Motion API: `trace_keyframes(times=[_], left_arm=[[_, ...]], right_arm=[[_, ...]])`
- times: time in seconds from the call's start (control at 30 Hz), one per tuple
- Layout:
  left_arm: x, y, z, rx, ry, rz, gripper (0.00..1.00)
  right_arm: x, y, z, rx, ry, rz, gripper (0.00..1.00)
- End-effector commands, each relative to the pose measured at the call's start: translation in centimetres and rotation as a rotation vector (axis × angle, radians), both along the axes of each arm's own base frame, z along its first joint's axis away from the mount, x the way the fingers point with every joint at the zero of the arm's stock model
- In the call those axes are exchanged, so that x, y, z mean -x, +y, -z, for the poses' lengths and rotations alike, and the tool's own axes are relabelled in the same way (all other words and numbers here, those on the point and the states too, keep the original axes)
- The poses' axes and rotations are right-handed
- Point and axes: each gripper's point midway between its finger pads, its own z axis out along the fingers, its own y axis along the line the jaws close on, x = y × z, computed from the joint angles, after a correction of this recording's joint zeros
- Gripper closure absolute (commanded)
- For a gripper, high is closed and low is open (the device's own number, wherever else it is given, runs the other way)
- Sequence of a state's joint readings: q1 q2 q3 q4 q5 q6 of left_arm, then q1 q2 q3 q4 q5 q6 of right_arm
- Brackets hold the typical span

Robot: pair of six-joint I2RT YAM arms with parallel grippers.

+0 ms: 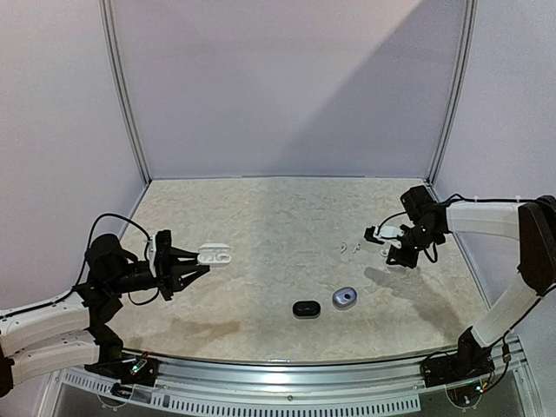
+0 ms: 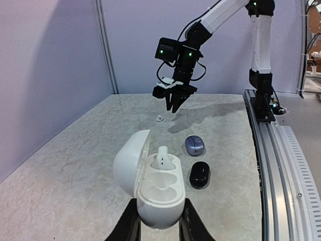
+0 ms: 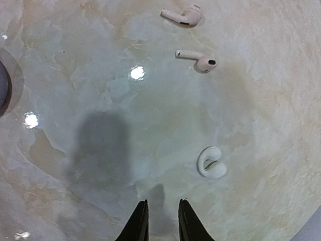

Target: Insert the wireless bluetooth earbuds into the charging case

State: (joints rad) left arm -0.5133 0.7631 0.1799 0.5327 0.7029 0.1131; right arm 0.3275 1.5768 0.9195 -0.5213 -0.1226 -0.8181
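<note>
My left gripper (image 2: 158, 221) is shut on the base of a white charging case (image 2: 158, 193), held above the table with its lid swung open to the left. One white earbud (image 2: 163, 156) stands in the case's far slot; the near slot is bare. In the top view the case (image 1: 215, 256) sticks out from the left gripper (image 1: 189, 269). My right gripper (image 3: 163, 203) hangs above the table, jaws slightly apart with nothing between them. Below it lie two stemmed white earbuds (image 3: 183, 16) (image 3: 198, 60) and a curled white earbud (image 3: 210, 162) to the right of the fingertips.
A black case (image 1: 306, 308) and a blue-grey case (image 1: 345, 298) lie shut near the table's front middle, also visible as black (image 2: 199, 174) and blue-grey (image 2: 195, 145) beyond the held case. Walls close in the back and both sides.
</note>
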Motion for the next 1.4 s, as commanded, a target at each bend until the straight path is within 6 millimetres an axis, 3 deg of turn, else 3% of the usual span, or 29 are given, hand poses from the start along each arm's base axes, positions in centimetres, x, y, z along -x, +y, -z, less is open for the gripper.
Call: trace_keyframes(times=[0.0, 0.2, 0.33, 0.7, 1.1, 1.37], left_arm=[[0.3, -0.1, 0.6, -0.016, 0.006, 0.012, 1.0], [0.4, -0.1, 0.6, -0.018, 0.006, 0.013, 1.0], [0.4, -0.1, 0.7, -0.02, 0.006, 0.016, 1.0], [0.3, -0.1, 0.9, -0.025, 0.009, 0.012, 1.0], [0.2, -0.2, 1.0, -0.028, 0.013, 0.011, 1.0], [0.1, -0.2, 1.2, -0.031, 0.017, 0.01, 1.0]], right_arm=[[-3.2, 0.4, -1.7, 0.081, -0.224, -0.187, 0.78], [-3.9, -0.4, 0.7, 0.176, -0.234, -0.247, 0.79], [-4.7, -0.3, 0.9, 0.184, -0.264, -0.261, 0.78], [-3.5, -0.7, 3.0, 0.234, -0.174, -0.339, 0.78], [-5.1, -1.0, 3.4, 0.276, -0.205, -0.324, 0.79], [-6.1, -0.5, 2.8, 0.258, -0.218, -0.312, 0.87]])
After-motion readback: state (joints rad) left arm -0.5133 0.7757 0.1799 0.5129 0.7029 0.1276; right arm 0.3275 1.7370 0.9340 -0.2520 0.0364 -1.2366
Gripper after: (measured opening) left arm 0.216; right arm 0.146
